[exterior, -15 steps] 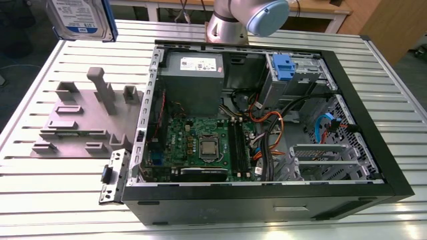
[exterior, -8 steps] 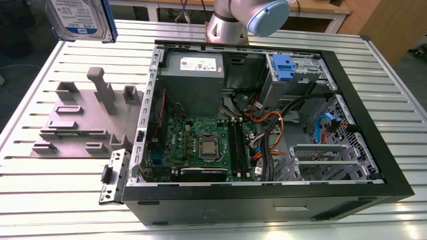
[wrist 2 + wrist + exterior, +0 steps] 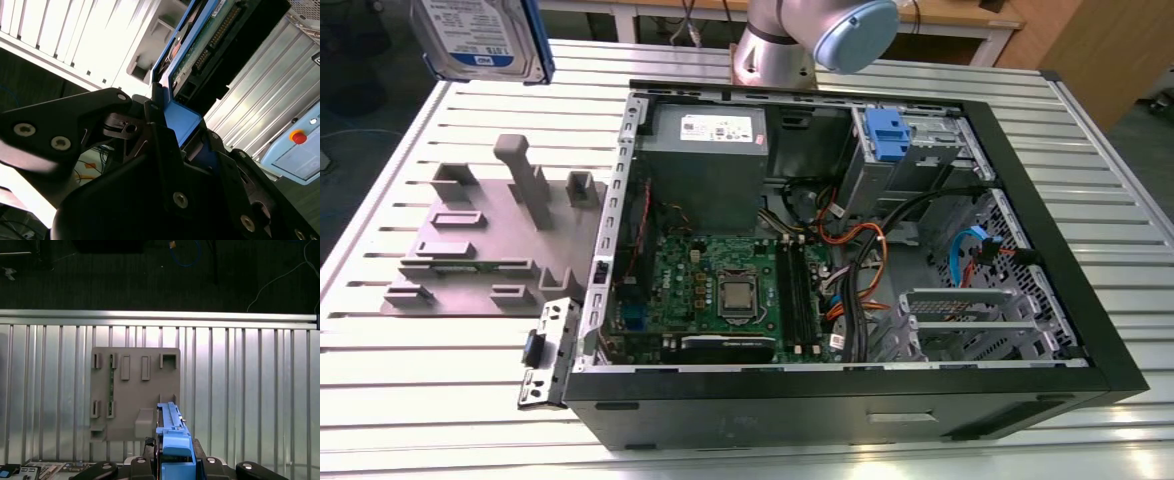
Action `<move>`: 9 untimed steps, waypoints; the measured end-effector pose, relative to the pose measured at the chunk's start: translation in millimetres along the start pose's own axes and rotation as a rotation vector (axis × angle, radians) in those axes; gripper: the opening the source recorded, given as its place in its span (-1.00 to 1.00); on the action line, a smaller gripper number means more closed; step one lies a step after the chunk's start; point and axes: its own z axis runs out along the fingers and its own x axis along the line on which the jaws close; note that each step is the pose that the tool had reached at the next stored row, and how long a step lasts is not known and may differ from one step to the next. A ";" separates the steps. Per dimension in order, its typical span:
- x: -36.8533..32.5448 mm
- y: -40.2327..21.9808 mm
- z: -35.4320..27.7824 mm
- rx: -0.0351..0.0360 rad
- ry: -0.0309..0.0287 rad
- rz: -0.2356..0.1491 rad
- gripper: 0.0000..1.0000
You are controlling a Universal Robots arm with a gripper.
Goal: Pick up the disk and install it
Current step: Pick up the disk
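Evidently mid-carry: picked up, not yet installed.
Holds the disk high over the slatted table at the upper left of the exterior view, above the grey fixture plate and well apart from the open computer case at centre right. Clamps it by the blue end tab, gripper fingers drawn narrow onto that tab in both wrist views. Calls, by judgement, for a steady grip and for squaring the blue rails to a bay beside the blue caddy.
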 end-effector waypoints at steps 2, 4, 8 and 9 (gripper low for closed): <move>-0.1 0.0 -4.1 0.0000 -0.0001 0.000 -0.27; -0.1 0.1 -8.3 -0.0001 -0.0001 0.000 -0.27; -0.2 0.1 -9.2 0.0000 -0.0001 0.000 -0.27; -0.2 0.1 -9.3 0.0000 0.0000 0.000 -0.27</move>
